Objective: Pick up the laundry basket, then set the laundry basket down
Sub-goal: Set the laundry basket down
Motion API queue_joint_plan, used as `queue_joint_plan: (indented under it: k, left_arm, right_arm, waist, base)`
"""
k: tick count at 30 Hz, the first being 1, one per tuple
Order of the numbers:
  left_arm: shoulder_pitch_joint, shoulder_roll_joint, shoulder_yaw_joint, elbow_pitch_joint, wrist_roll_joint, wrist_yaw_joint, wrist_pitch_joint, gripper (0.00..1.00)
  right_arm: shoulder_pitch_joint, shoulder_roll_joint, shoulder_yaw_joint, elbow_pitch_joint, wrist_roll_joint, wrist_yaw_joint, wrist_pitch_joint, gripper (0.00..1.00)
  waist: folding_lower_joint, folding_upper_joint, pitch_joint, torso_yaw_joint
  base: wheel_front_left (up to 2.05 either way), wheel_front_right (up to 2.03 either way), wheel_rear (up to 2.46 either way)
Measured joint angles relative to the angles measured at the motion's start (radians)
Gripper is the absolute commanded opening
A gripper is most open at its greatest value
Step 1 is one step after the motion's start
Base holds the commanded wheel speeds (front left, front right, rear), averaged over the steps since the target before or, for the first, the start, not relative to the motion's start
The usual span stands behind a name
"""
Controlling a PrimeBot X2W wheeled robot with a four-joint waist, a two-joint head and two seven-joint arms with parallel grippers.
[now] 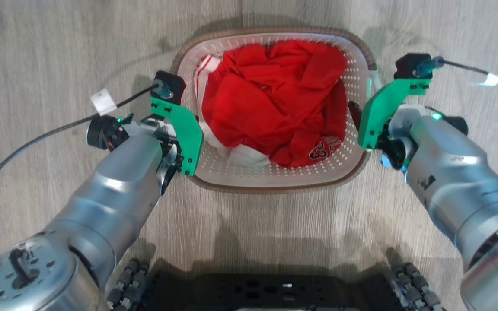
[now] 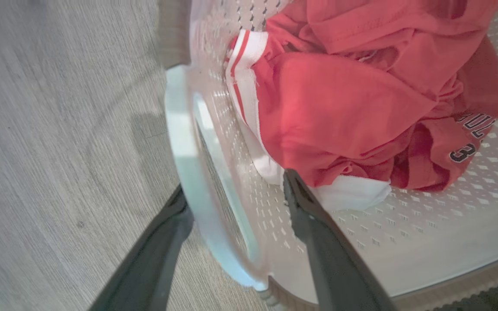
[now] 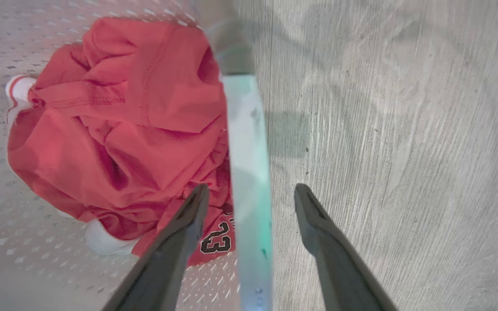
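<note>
- Black chassis with roller wheels sits nearest you at the bottom of the head view. Both silver forearms reach forward from it.
- Next out, your left end effector has its two dark fingers spread wide and holds nothing. They straddle the white left handle, one finger outside over the floor, the other inside the basket with its tip just beside the white hem of the clothing.
- Your right end effector is likewise spread and grips nothing, with one finger on each side of the right handle. Its inner finger lies beside the numbered print on the red cloth.
- Between the two arms, straight ahead of the chassis, the laundry basket appears to rest on the wooden floor. It is filled with a crumpled red garment.
- Watch the closing: either inner finger could pinch cloth against its handle. That would soften the hold and might drag the garment out.
- Watch the lift: the handles look thin and smooth. If one side clamps or rises ahead of the other, the basket may tilt, slip free or spill.
- Mind the black cable trailing from the left wrist across the floor. It could snag as the arm rises.
</note>
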Motion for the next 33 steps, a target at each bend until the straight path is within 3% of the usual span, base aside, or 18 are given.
queue_joint_plan:
  k: [12,28,30,33]
  left_arm:
    - [0.148,0.0,-0.001,0.005,0.0,0.008,-0.112,1.0]
    - [0.377,0.008,0.043,0.033,-0.024,-0.001,-0.271,1.0]
    - [0.383,0.033,0.091,-0.022,-0.011,0.017,-0.271,1.0]
    - [0.386,0.088,0.213,-0.168,0.06,0.077,-0.272,1.0]
  right_arm:
    - [0.208,0.007,-0.076,0.0,-0.062,0.0,-0.044,1.0]
    - [0.455,0.032,-0.127,-0.132,0.003,0.0,-0.294,1.0]
    - [0.461,0.031,-0.138,-0.156,-0.011,0.0,-0.298,1.0]
    - [0.462,0.01,-0.238,-0.246,-0.084,0.0,-0.302,1.0]
  waist:
    - [-0.0001,0.0,-0.221,0.001]
    - [-0.0002,0.0001,-0.651,-0.007]
    - [-0.0002,0.0001,-0.701,-0.008]
    - [-0.0002,0.0001,-0.764,-0.011]
  base:
    - [0.0,0.0,0.0]
    - [0.0,0.0,0.0]
    - [0.0,0.0,0.0]
    - [0.0,0.0,0.0]
